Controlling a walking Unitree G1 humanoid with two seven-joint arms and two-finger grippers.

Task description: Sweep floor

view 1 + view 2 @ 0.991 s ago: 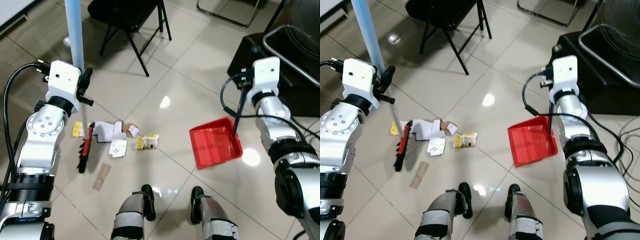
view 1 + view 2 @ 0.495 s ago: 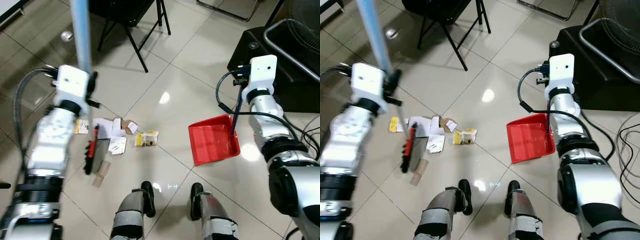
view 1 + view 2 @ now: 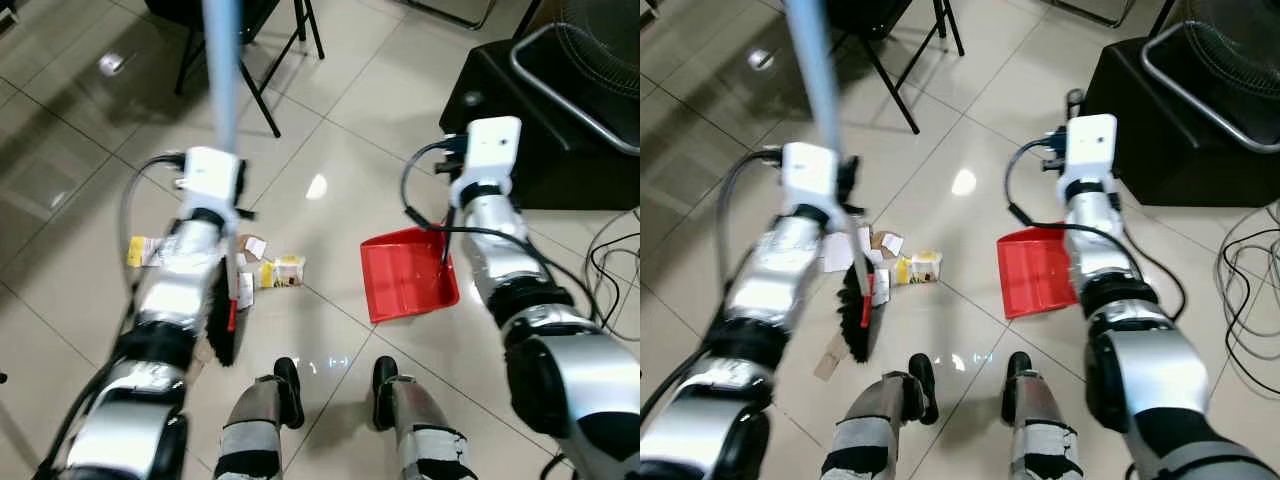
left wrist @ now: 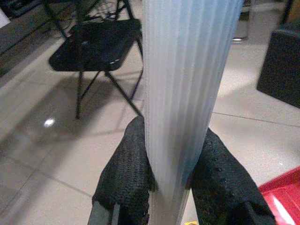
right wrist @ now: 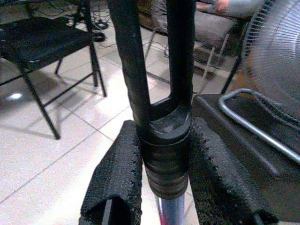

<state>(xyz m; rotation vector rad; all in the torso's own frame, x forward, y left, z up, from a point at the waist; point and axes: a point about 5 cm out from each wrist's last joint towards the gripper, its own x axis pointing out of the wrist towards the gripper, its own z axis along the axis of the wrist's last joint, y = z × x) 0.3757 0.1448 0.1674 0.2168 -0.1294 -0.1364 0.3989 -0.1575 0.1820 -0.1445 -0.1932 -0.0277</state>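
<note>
Left end effector (image 4: pixel 171 187) grips broom handle (image 4: pixel 183 93); right end effector (image 5: pixel 164 183) grips dustpan handle (image 5: pixel 161 93); no legible writing.

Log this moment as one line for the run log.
left claw: shut on pale blue ribbed broom handle | right claw: shut on black dustpan handle | red plastic dustpan: on floor | paper scraps: beside broom head
</note>
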